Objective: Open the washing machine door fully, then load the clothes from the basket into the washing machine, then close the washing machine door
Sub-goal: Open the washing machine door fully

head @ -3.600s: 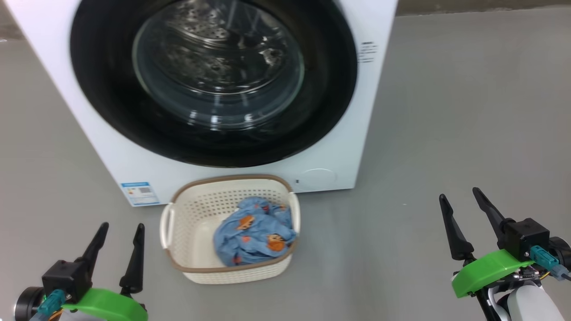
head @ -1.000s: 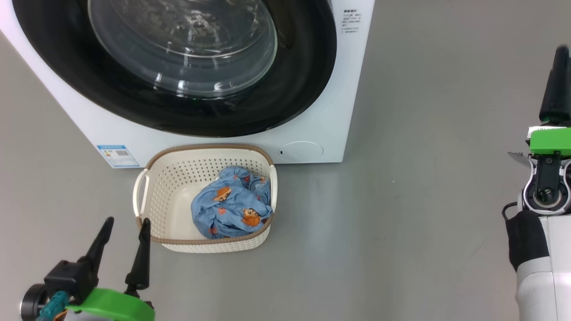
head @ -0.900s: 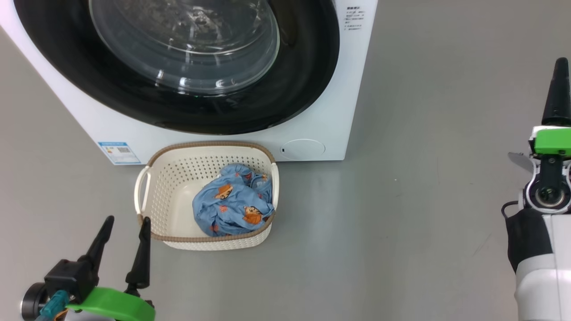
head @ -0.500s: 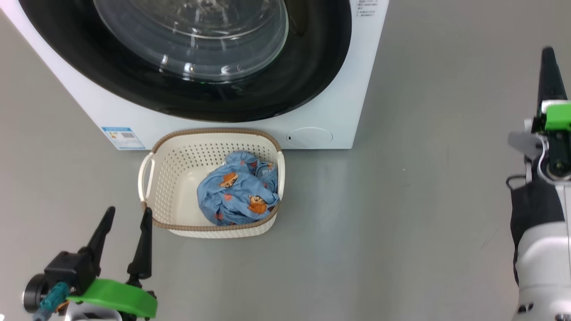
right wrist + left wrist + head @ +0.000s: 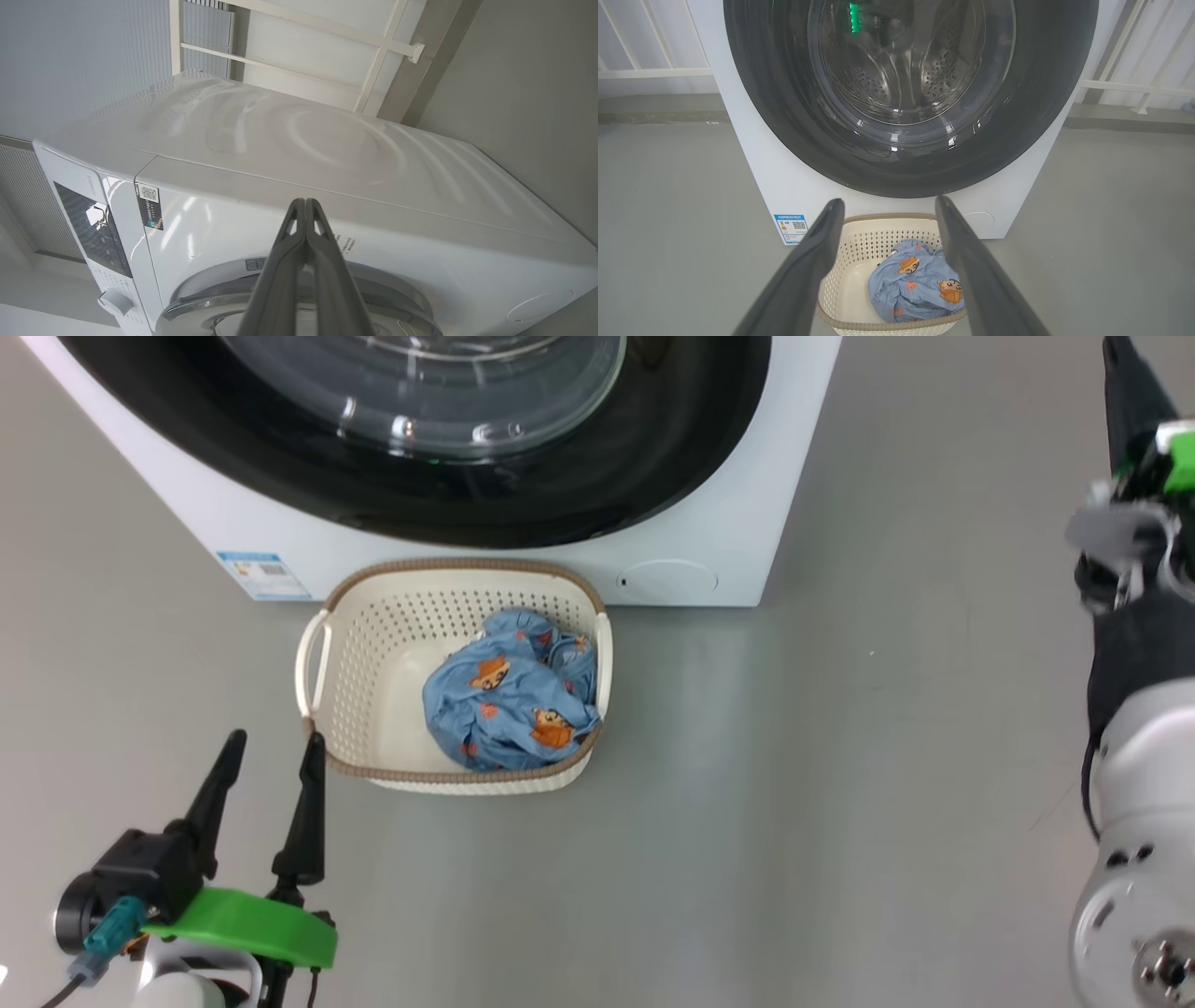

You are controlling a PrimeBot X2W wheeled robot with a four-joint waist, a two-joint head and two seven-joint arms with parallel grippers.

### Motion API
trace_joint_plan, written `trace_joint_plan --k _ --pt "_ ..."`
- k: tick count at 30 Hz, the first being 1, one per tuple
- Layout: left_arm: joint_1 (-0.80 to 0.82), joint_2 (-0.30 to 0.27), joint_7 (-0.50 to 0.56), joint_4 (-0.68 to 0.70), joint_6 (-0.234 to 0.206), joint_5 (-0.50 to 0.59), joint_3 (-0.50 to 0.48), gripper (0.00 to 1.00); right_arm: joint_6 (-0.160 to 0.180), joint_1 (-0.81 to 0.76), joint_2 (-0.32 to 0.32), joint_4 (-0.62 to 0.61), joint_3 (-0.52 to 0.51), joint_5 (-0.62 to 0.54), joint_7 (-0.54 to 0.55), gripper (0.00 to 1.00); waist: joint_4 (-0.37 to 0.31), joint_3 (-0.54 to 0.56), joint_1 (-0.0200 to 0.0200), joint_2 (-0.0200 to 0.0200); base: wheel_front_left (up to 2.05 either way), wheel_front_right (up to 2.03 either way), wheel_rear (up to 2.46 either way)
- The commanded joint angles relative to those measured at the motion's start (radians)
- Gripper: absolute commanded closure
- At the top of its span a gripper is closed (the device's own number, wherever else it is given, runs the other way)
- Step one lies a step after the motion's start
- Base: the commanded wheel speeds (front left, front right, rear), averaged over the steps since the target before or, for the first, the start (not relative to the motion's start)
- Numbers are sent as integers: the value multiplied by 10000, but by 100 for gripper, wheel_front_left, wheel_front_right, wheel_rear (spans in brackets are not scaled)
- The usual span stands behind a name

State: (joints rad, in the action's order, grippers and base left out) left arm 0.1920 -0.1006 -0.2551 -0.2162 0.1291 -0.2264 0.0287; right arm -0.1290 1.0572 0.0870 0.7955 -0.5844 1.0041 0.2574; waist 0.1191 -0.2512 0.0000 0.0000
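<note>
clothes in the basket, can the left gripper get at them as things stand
Probably yes. The left gripper is open by the near left corner of the basket, and nothing covers the clothes. It would need to come in from above, since the bundle lies toward the right side of the basket.

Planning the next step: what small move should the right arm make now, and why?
Probably ease the shut right gripper toward the rim of the washing machine door to pry it open: the door is closed, and the clothes lie in the basket.

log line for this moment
washing machine door: closed | clothes: in basket | left gripper: open | right gripper: shut, empty
</note>
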Motion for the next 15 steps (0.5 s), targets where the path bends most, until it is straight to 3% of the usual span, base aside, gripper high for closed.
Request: trace_joint_plan --k 1,8,15 --pt "384 -211 -67 264 15 -113 -290 0 -17 762 -62 -76 57 -148 245 100 124 -245 0 0 0 0 0" --pt "757 -120 -67 372 15 -224 -150 0 -17 2263 172 777 -381 -1055 913 100 416 -810 0 0 0 0 0" --pt "1156 29 -67 475 15 -305 32 0 -17 3541 -40 1276 -453 -1844 1732 100 639 -1452 0 0 0 0 0"
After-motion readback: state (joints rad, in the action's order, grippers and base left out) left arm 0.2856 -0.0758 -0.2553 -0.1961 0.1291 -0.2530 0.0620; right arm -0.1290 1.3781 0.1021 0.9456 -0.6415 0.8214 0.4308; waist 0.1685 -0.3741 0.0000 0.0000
